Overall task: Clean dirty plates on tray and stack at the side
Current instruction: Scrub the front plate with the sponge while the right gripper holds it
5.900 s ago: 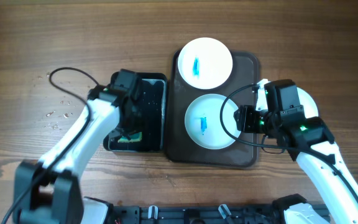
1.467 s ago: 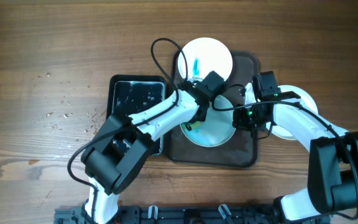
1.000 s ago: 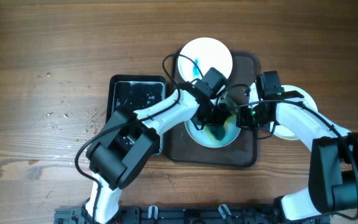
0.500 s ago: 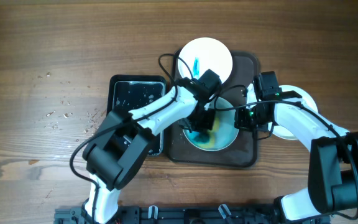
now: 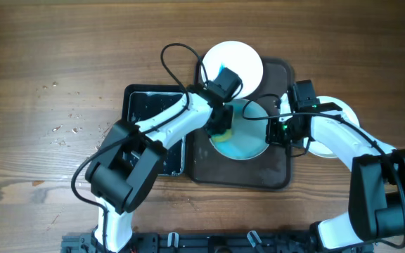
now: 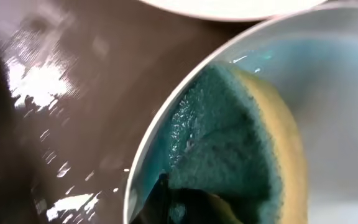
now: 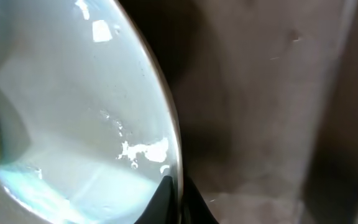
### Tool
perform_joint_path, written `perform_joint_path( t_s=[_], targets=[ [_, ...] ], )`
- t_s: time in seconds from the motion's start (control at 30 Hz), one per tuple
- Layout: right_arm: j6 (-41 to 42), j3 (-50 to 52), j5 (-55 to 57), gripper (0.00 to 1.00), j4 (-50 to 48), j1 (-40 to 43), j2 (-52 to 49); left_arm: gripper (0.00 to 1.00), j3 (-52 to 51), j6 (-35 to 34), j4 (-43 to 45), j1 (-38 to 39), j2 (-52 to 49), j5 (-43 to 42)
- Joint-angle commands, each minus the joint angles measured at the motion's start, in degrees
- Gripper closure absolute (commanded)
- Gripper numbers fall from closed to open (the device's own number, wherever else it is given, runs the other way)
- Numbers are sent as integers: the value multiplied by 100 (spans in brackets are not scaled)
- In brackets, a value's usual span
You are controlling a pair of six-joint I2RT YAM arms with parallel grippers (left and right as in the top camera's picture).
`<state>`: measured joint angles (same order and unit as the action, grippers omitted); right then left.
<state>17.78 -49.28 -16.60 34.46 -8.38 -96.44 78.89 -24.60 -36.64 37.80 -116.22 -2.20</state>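
Two plates [image 5: 241, 53] in tray [image 5: 276, 176]; left pincer [image 5: 220, 125] clamps sponge [image 6: 229, 149] on near plate [image 5: 252, 140], right pincer [image 5: 276, 132] pinches its rim.

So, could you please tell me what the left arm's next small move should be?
Probably sweep the sponge across the near plate toward its right rim: it sits at the left rim, and a pale blue film covers the middle.

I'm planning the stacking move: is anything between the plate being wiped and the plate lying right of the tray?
The raised rim of the tray and the right tool lie between the wiped plate and the side plate. The right tool grips the wiped plate's edge; the sponge in the left tool rests on it.
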Motion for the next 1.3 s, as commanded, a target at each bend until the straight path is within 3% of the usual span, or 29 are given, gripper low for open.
perform_joint_path(
  t_s=[0.0,0.4,0.7,0.8,1.1,1.17,1.27],
  targets=[
    [-107,17,280,96,52,-15,-96,96,-109,-313,575,-33,-208,-1615],
    [-109,17,280,96,63,-15,-96,96,-109,-435,1270,431,-743,-2983],
    [-109,17,280,96,72,-15,-96,96,-107,35,332,463,-640,-3609],
    [-107,17,280,96,70,-15,-96,96,-107,55,-173,293,-463,-3075],
    [-109,17,280,96,61,-15,-96,96,-109,-28,-1169,-157,35,-7],
    [-107,17,280,95,61,-15,-96,96,-107,-28,-1314,-164,44,352],
    [-111,17,282,96,70,-15,-96,96,-85,-234,-1545,-170,275,205]
  ],
)
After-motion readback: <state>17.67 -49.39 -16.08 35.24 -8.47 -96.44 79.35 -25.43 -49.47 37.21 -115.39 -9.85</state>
